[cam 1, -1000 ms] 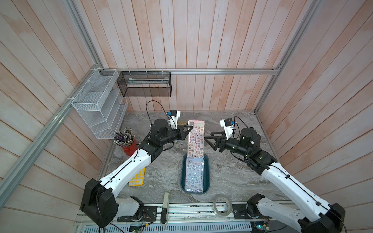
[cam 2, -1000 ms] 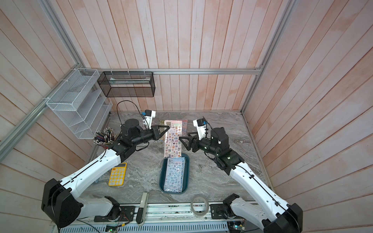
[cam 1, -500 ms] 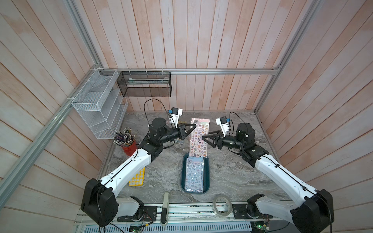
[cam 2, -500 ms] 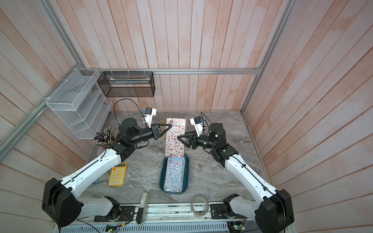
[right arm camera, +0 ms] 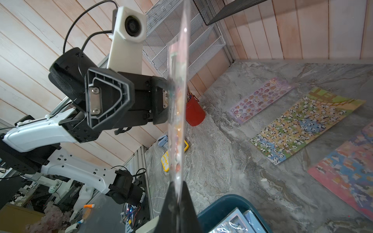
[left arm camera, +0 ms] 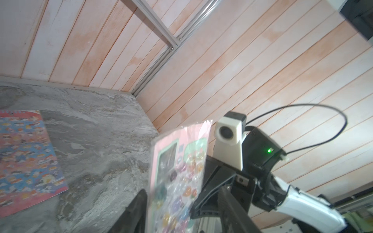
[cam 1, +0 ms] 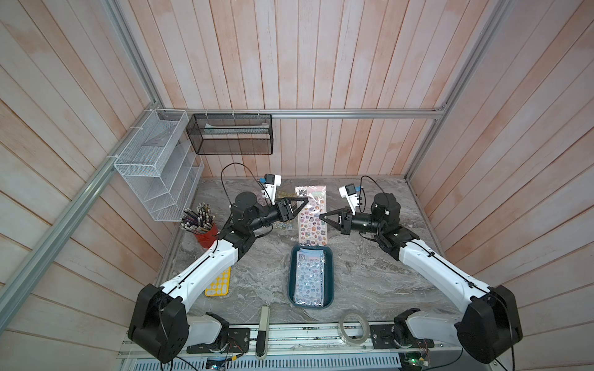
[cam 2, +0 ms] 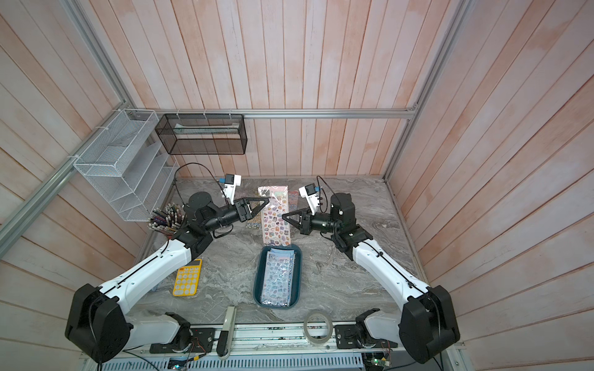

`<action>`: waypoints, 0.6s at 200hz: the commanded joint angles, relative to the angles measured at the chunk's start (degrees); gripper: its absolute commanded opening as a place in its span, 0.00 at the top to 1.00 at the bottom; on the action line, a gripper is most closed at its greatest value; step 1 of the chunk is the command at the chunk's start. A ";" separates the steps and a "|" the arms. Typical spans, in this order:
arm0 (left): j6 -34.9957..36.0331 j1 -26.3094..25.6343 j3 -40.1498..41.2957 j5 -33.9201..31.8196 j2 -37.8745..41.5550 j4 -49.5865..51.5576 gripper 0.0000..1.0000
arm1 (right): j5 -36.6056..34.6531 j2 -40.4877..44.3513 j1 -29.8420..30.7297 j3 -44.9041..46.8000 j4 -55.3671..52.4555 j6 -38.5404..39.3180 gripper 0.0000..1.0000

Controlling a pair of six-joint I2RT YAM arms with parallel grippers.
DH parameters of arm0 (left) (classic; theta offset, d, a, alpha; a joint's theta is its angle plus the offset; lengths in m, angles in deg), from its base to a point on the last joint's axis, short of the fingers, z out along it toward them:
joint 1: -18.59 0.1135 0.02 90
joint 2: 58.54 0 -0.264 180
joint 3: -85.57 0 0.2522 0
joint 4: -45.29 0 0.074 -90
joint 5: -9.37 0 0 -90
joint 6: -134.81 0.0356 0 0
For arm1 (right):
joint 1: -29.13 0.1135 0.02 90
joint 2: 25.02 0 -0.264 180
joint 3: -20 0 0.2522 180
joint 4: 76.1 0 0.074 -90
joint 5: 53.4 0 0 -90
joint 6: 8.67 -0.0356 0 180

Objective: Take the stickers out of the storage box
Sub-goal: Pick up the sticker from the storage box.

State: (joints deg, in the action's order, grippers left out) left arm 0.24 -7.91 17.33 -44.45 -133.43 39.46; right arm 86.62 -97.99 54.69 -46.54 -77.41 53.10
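Right wrist view only gets the sticker sheet (right arm camera: 178, 100) edge-on, so its print is a blur, and the box (right arm camera: 226, 201) is cut off. Versus a second ago, the right pincer (right arm camera: 177, 193) is now clamped on the sheet's 3 o'clock edge. The left pincer (left arm camera: 181, 191) has let go, jaws apart at 9 o'clock. The sheet hangs at 12 o'clock of the box, with more stickers (cam 1: 310, 276) inside.

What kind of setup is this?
Probably a mock stationery desk inside a robot test cell: aluminium framing on panelled walls, a white wire-mesh rack and a red pencil cup.
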 commanded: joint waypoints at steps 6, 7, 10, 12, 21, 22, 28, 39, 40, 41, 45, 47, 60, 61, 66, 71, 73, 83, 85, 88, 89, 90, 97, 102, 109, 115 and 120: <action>2.65 0.70 0.71 -4.17 5.66 4.34 0.01 | -1.67 -0.63 -0.68 -4.36 -4.68 2.80 1.00; 2.83 0.68 0.70 -4.36 5.78 4.54 0.00 | -1.76 -0.66 -0.73 -4.44 -4.92 2.90 1.00; 3.21 0.66 0.69 -4.83 6.10 5.16 0.00 | -2.01 -0.75 -0.80 -4.71 -5.56 3.23 1.00; 3.43 0.73 0.69 -5.16 6.46 5.53 0.00 | -2.25 -0.83 -0.85 -4.88 -6.07 3.54 1.00; 4.16 0.75 1.04 -6.21 7.56 6.54 0.00 | -3.89 -1.00 -1.03 -5.76 -8.56 4.78 1.00; 4.20 0.75 1.08 -6.30 7.69 6.61 0.00 | -4.41 -1.09 -1.08 -6.00 -9.32 5.14 1.00; 4.23 0.81 1.51 -6.95 8.34 6.92 0.00 | -5.66 -1.32 -1.26 -6.65 -11.03 6.14 1.00; 4.24 0.83 3.04 -8.11 9.80 6.47 0.00 | -8.77 -1.94 -1.22 -8.10 -14.73 8.33 1.00; 4.19 0.79 3.18 -8.22 9.87 6.35 0.00 | -9.05 -1.97 -1.22 -8.25 -15.04 8.52 1.00; 4.17 0.77 3.30 -8.36 10.08 6.25 0.00 | -9.32 -2.03 -1.22 -8.32 -15.33 8.71 1.00; 4.03 0.78 4.01 -8.88 10.79 5.88 0.00 | -10.25 -2.32 -1.22 -8.92 -16.54 9.41 1.00; 3.92 0.76 4.38 -9.14 11.16 5.68 0.00 | -10.31 -2.38 -1.22 -9.01 -16.78 9.46 1.00; 3.83 0.83 7.41 -11.72 14.19 2.82 0.00 | -10.64 -2.66 -2.66 -9.21 -17.47 10.62 1.00; 3.90 0.84 7.57 -12.00 14.48 2.77 0.00 | -10.69 -2.64 -2.90 -9.20 -17.46 10.59 1.00; 4.27 0.88 8.51 -13.80 15.74 2.76 0.00 | -10.81 -2.62 -3.44 -9.11 -17.34 10.58 1.00; 4.53 0.84 9.20 -15.76 16.95 3.31 0.00 | -10.90 -2.60 -3.70 -8.96 -17.16 10.62 1.00; 4.57 0.86 9.36 -16.64 17.30 3.57 0.00 | -10.95 -2.61 -3.95 -8.96 -17.11 10.71 1.00; 4.66 0.94 10.49 -20.19 19.25 4.97 0.00 | -11.89 -2.70 -4.64 -8.76 -16.95 10.80 1.00; 4.67 0.93 10.72 -20.61 19.61 5.17 0.00 | -12.08 -2.75 -4.75 -8.75 -17.07 10.89 1.00; 4.72 0.99 10.93 -21.16 20.00 5.30 0.00 | -12.78 -2.85 -5.07 -8.68 -17.17 10.90 1.00; 4.74 1.00 11.00 -21.29 20.07 5.33 0.00 | -12.99 -2.87 -5.17 -8.67 -17.27 10.95 1.00; 4.75 1.05 11.16 -21.44 20.24 5.43 0.00 | -13.22 -2.92 -5.26 -8.71 -17.36 10.93 1.00; 4.85 1.19 11.89 -21.84 20.80 5.62 0.00 | -15.15 -3.39 -6.11 -9.02 -18.40 11.21 1.00; 4.97 1.28 12.23 -21.61 21.09 5.50 0.01 | -16.79 -4.01 -6.87 -9.49 -19.59 11.54 1.00; 5.68 1.41 12.62 -20.64 21.12 5.27 0.06 | -19.26 -5.11 -8.08 -10.43 -21.54 11.87 1.00; 6.44 1.37 12.52 -19.45 20.78 5.49 0.09 | -21.72 -6.67 -9.34 -11.74 -23.72 12.16 1.00; 7.31 1.37 11.99 -18.65 20.25 6.40 0.11 | -23.89 -7.97 -10.26 -12.82 -25.06 12.39 1.00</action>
State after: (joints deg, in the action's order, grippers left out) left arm 4.24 -6.88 28.91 -61.94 -113.02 44.48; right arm 72.70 -101.55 48.01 -55.06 -94.83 63.15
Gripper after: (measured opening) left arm 0.928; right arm 0.047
